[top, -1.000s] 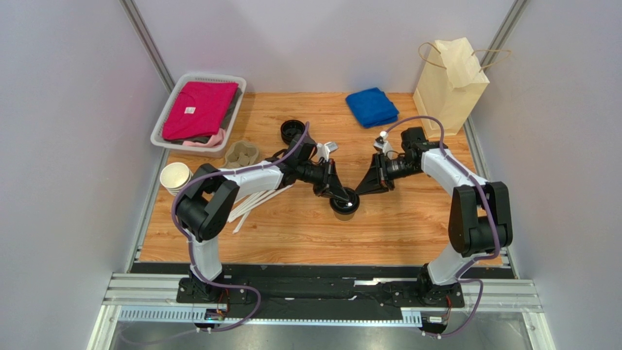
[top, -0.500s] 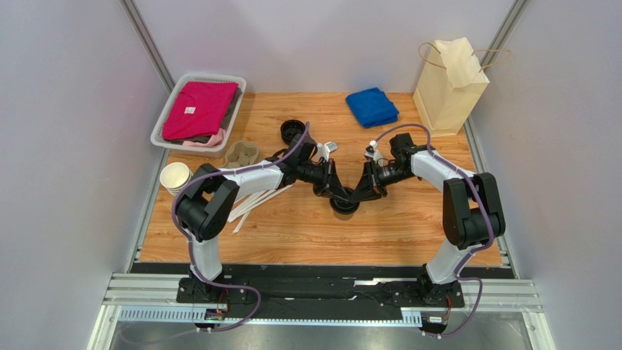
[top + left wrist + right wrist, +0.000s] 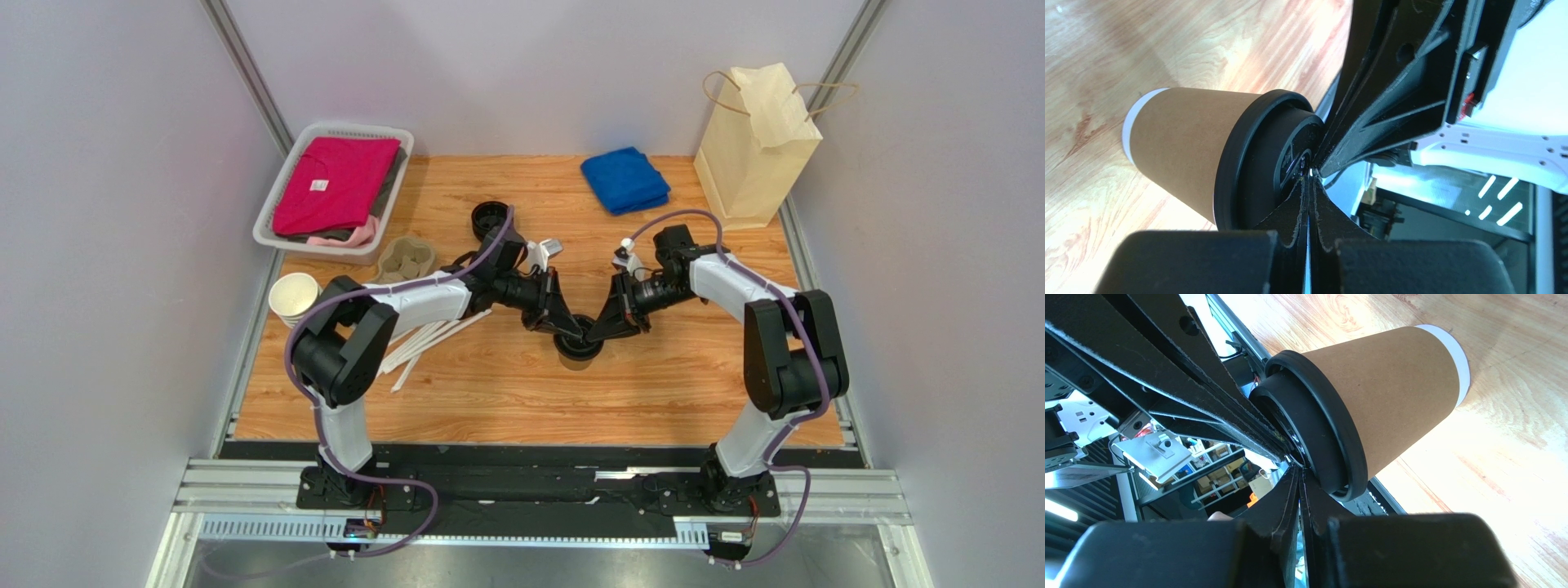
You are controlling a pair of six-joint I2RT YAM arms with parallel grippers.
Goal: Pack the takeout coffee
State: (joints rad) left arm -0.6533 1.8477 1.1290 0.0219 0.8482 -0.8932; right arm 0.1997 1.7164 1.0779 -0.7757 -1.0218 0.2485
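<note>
Two grippers meet at the black lid (image 3: pixel 1257 160) of the cup (image 3: pixel 578 350), which stands upright on the table (image 3: pixel 491 398) with the lid on. The left gripper (image 3: pixel 569 328) reaches it from the left and the right gripper (image 3: pixel 602 327) from the right. In each wrist view the fingers are pressed together with only a thin slit between them, holding nothing, and their tips touch the top of the lid. The cup's wall is plain tan with a white band at the base. The raised marks on the lid are too dark to read. Far left of the cup lie white sticks (image 3: pixel 429 337), a stack of open cups (image 3: pixel 294 298) and a pulp carrier (image 3: pixel 405 257). Loose lids (image 3: pixel 491 221) sit behind and to the left of the cup. Further that way a basket (image 3: pixel 317 250) holds a pink shirt (image 3: pixel 334 181), whose small white label is too small to read. A blue cloth (image 3: pixel 626 179) lies behind the cup, and a paper bag (image 3: pixel 754 141) stands behind it to the right.
</note>
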